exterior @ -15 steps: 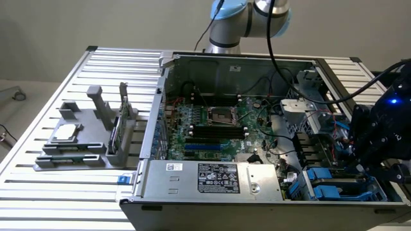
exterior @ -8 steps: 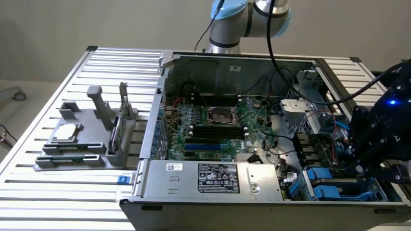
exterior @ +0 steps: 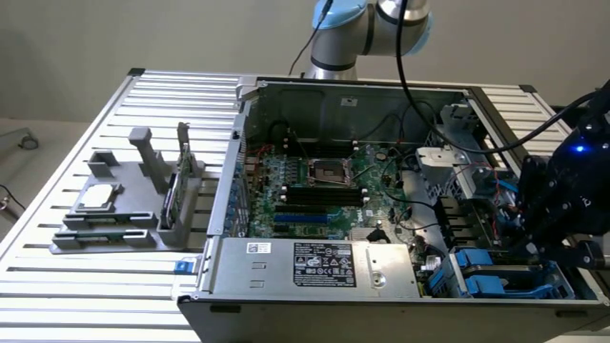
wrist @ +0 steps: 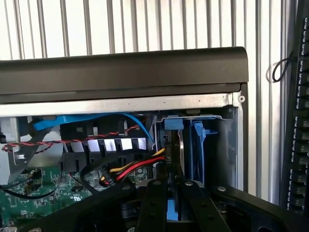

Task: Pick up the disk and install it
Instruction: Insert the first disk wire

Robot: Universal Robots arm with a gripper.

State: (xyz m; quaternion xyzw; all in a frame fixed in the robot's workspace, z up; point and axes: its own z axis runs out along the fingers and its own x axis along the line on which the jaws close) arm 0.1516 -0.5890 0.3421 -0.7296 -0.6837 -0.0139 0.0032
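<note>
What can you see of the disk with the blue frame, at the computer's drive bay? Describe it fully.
The disk stands on edge in the drive bay. It shows a thin silver metal edge flanked by its blue plastic carrier frame. Its label is hidden. The gripper looks shut on its near end, where blue plastic shows between the black fingers. Red, yellow and black cables run beside it.
</note>
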